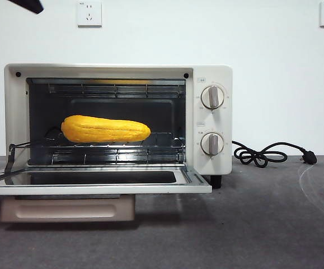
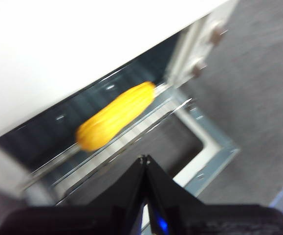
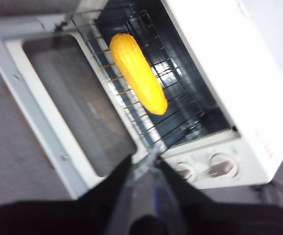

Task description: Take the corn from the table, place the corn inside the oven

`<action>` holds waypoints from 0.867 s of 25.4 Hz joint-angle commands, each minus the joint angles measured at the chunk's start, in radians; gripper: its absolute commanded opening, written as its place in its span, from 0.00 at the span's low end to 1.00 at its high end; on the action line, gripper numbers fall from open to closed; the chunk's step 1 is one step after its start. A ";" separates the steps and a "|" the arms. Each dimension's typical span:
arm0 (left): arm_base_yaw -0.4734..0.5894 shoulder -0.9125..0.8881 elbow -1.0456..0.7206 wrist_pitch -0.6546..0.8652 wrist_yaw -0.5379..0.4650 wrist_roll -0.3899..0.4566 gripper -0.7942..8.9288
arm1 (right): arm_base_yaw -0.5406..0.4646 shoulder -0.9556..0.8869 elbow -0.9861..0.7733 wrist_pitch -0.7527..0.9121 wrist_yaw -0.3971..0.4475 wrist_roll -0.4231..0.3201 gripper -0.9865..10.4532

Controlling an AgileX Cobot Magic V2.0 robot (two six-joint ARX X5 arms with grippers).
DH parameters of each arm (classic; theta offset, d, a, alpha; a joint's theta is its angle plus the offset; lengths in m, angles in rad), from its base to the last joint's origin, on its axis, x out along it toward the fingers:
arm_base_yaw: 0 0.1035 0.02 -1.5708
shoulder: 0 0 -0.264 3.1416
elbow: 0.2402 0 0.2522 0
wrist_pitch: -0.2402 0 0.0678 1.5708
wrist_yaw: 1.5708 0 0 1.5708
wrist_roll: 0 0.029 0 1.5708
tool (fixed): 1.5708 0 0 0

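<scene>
The yellow-orange corn (image 1: 106,129) lies lengthwise on the wire rack inside the cream-white oven (image 1: 215,120), whose glass door (image 1: 94,189) hangs open and flat over the dark grey table (image 1: 251,224). My left gripper (image 2: 144,159) is shut and empty, hovering above the door and clear of the corn (image 2: 114,116). My right gripper (image 3: 145,160) floats high over the knob side of the oven (image 3: 229,63) with a gap between its jaws, holding nothing; the corn (image 3: 137,73) rests well away from it. A black arm tip (image 1: 27,4) shows at the front view's upper left corner.
A black power cord (image 1: 262,154) coils on the table to the right of the oven. Two knobs (image 1: 212,97) sit on the oven's right panel. White wall sockets (image 1: 89,13) hang on the wall behind.
</scene>
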 commanded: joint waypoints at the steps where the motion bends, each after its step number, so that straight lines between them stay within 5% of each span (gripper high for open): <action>1: 0.056 -0.001 -0.010 0.017 0.112 0.016 0.07 | -0.038 -0.055 0.001 -0.005 -0.108 0.102 0.07; 9: 0.213 -0.003 -0.014 -0.040 0.245 0.038 0.08 | -0.289 -0.117 0.001 -0.024 -0.550 0.120 0.07; 15: 0.299 -0.003 -0.058 -0.070 0.252 0.039 0.07 | -0.518 -0.101 0.001 -0.047 -0.890 0.128 0.07; 22: 0.396 -0.003 -0.181 -0.095 0.263 0.039 0.07 | -0.689 -0.097 0.001 -0.047 -0.963 0.123 0.08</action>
